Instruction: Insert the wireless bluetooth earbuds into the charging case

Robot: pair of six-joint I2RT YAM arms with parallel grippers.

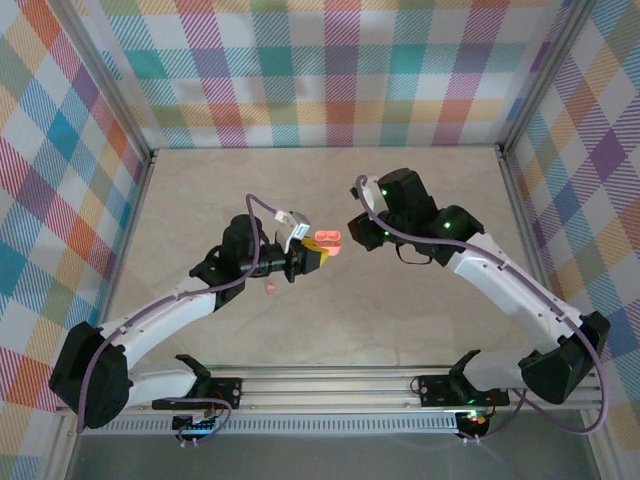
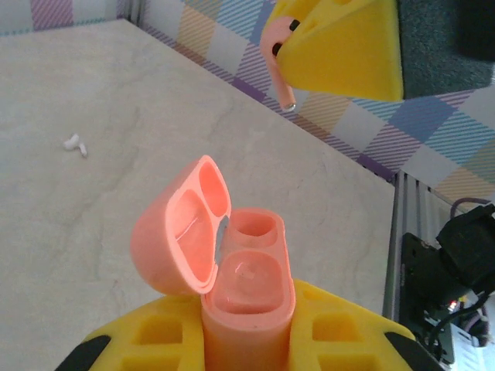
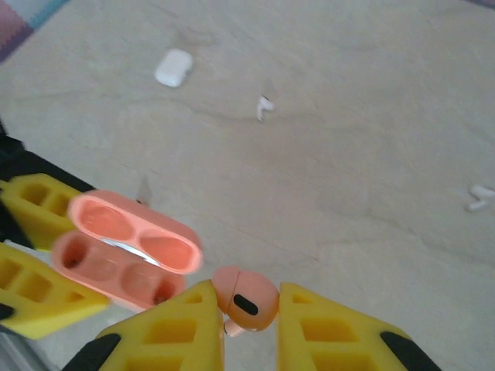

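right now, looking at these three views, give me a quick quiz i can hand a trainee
1. True or false: the pink charging case in the left gripper has its lid shut.
2. What does the right gripper grip?
3. Fill in: both wells of the pink charging case are ___.

Key
1. False, the lid stands open.
2. A pink earbud.
3. Empty.
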